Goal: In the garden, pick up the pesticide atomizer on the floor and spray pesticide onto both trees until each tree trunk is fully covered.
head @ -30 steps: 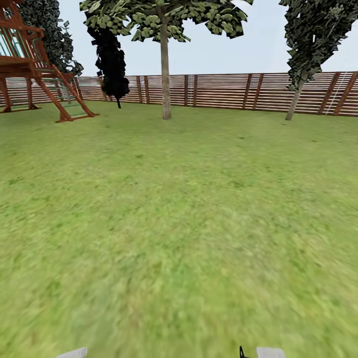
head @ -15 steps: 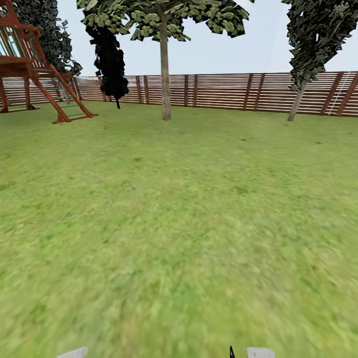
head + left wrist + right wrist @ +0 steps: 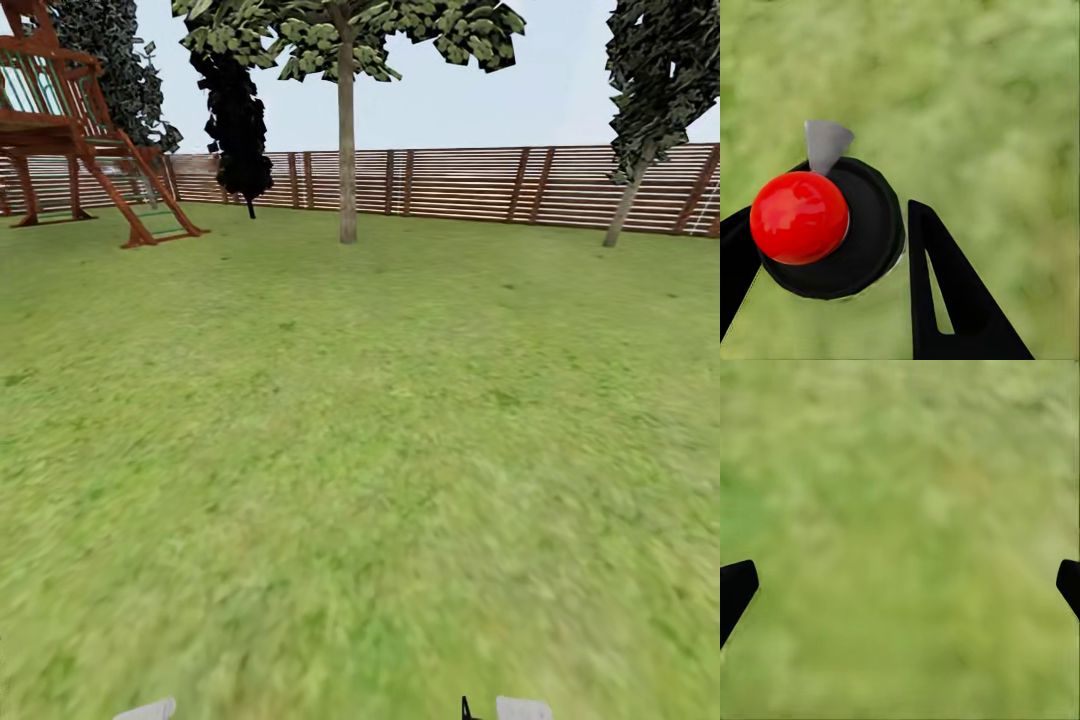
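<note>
Risk first: atomizer (image 3: pixel 825 225) sits off-centre in left gripper (image 3: pixel 825 262), hard against one finger (image 3: pixel 735 255), other finger (image 3: pixel 945 285) close beside its black cap; contact on that side not clear; could slip or twist loose if base jolts over lawn (image 3: pixel 360 450); nozzle direction relative to target hard to judge, so could spray wide of bark. Second risk: nearest tree (image 3: pixel 346 30) well away, trunk (image 3: pixel 347 150) far across grass near slat fence (image 3: pixel 450 185); spraying from here likely wasted; needs approach first. Leaning tree (image 3: pixel 660 70) at right edge, also far; which pair counts as task's trees not certain from here.

Pose: both arms low, pointing down at grass; only pale arm tips at bottom edge of head view. Left closed around atomizer, red ball top and grey spout facing wrist camera. Right gripper (image 3: pixel 900 585) spread wide, fingertips (image 3: pixel 735 589) at opposite frame edges, nothing between, grass beneath.

Also in shot: wooden play frame (image 3: pixel 70 130) at far left; dark cypress (image 3: pixel 238 110) by fence.
</note>
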Robot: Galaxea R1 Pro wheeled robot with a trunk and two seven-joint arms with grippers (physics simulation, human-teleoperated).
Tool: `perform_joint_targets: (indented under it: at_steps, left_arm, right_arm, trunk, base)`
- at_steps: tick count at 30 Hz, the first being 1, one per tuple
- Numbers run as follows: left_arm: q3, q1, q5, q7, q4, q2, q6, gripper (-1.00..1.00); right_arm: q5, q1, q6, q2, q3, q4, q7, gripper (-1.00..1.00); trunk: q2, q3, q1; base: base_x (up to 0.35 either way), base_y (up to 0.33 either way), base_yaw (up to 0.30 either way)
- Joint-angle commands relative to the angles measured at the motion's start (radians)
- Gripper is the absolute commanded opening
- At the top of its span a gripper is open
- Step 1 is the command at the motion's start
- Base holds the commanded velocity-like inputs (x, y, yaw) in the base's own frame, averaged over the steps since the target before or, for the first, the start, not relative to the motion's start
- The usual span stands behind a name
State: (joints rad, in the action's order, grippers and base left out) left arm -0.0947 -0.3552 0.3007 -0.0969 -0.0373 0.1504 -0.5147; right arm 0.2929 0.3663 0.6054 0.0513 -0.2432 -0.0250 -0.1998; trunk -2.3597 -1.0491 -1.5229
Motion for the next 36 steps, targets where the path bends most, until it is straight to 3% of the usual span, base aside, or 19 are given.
perform_joint_targets:
  at_steps: [1, 19, 36]
  left_arm:
    - [-0.009, -0.001, 0.003, -0.006, 0.0, 0.0, -0.002, -1.0]
    - [-0.007, 0.0, 0.003, -0.007, 0.0, 0.006, 0.002, -1.0]
    - [-0.007, 0.001, 0.003, -0.007, 0.001, 0.006, 0.001, -1.0]
  right_arm:
    - [0.011, 0.0, 0.002, 0.0, -0.005, 0.0, -0.007, 1.0]
    - [0.011, 0.0, 0.002, -0.002, -0.004, 0.0, -0.007, 1.0]
    - [0.012, 0.0, 0.002, -0.002, -0.004, 0.0, -0.006, 1.0]
  trunk:
    - [0.0, -0.001, 0.0]
    - [0.0, -0.001, 0.0]
    - [0.0, -0.001, 0.0]
  base:
    - [0.339, 0.0, 0.237]
    - [0.337, -0.005, 0.233]
    - [0.339, -0.002, 0.0]
